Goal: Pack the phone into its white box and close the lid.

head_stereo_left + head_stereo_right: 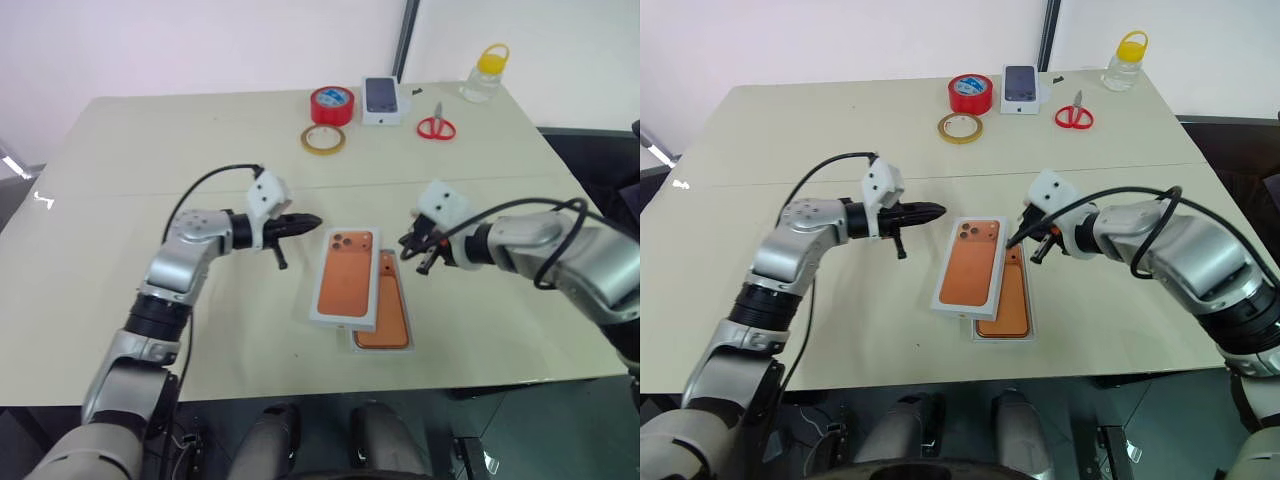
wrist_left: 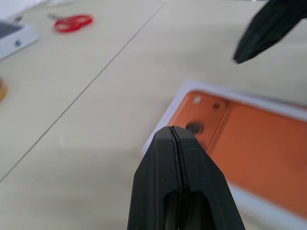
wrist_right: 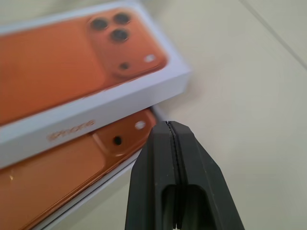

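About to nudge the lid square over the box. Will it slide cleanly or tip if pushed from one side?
The lid lies askew, overlapping the white box that holds the phone, so it will probably pivot, not slide straight. It looks like light, stiff cardboard, so it should move easily. Propped on the box's edge, it may tilt.

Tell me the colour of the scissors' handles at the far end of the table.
Red; the scissors show best in the left eye view.
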